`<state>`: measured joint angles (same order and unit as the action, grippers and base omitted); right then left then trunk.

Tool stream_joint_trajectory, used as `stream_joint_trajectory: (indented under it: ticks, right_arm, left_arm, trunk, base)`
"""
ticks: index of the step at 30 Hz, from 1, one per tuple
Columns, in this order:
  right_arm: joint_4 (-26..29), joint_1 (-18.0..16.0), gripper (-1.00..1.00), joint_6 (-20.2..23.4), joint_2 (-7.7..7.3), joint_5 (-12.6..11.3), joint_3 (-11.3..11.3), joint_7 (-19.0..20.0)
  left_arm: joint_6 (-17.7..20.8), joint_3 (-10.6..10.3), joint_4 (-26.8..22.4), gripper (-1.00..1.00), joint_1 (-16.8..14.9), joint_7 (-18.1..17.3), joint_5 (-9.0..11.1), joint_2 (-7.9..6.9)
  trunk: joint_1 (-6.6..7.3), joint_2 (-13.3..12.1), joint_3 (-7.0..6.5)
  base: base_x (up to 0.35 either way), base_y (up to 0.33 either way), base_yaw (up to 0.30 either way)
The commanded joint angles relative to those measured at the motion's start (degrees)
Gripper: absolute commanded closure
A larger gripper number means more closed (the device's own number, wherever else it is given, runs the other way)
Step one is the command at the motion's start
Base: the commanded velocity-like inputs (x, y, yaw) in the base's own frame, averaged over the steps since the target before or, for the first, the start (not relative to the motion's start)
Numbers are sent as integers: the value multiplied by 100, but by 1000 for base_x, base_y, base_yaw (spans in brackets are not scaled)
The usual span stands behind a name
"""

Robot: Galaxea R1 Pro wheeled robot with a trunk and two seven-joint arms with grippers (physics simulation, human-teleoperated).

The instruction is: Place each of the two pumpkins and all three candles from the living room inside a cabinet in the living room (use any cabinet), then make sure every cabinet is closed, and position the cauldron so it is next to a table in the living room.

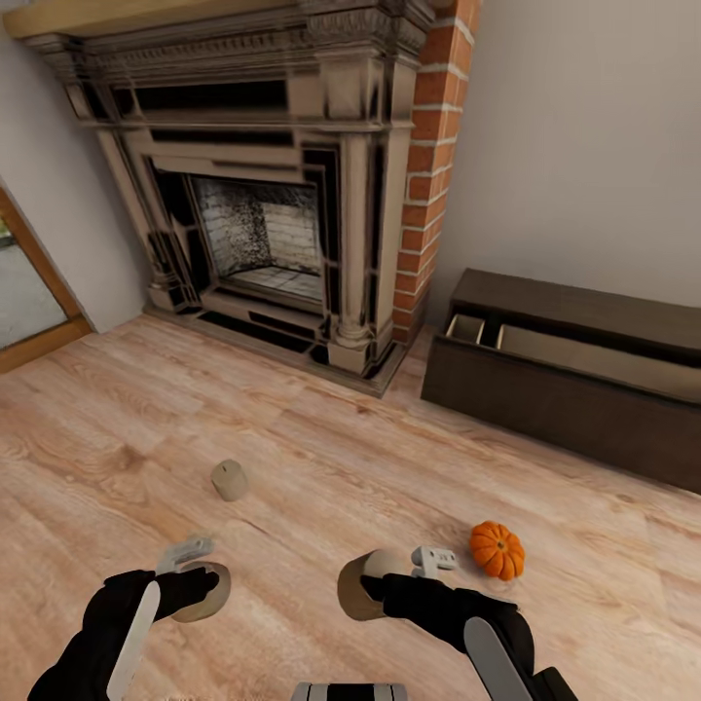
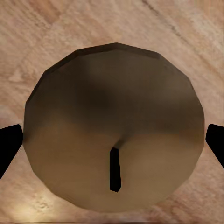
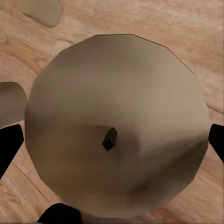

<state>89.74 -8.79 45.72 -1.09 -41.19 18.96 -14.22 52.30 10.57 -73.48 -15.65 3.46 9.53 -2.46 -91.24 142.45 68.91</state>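
Observation:
My left gripper (image 1: 198, 584) is shut on a cream-beige candle (image 2: 112, 93), with a black finger on each side of it in the left wrist view. My right gripper (image 1: 375, 584) is shut on a second candle (image 3: 116, 93) just above the wooden floor. A third candle (image 1: 230, 479) stands free on the floor ahead of the left gripper. A bright orange pumpkin (image 1: 497, 550) rests on the floor just right of the right gripper. The dark brown cabinet (image 1: 545, 409) stands against the right wall, and its pale-lined drawer (image 1: 584, 350) is pulled open.
A large stone and brick fireplace (image 1: 263, 224) fills the wall ahead, its hearth jutting onto the floor. A doorway with a wood frame (image 1: 39, 282) is at the far left. Bare plank floor (image 1: 389, 458) lies between me and the cabinet.

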Motion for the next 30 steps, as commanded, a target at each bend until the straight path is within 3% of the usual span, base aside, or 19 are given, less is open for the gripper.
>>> stream_joint_trajectory:
  ticks: [1, 10, 30]
  right_arm:
    - [0, 0, 100, -1, 1, -3, 1, -2]
    - [0, 0, 100, 3, -39, -10, -44, 8]
    - [1, 0, 100, 0, -20, -21, -56, 33]
  left_arm:
    - [1, 2, 0, 100, 0, 0, -3, 0]
    - [0, -24, 0, 100, 0, 4, 8, 8]
    - [26, -18, 0, 100, 0, 12, -16, 28]
  trunk:
    - [22, -42, -18]
    - [132, -242, -115]
    - [572, -1044, -589]
  base:
    - [0, 0, 291]
    - [0, 0, 236]
    - [0, 0, -129]
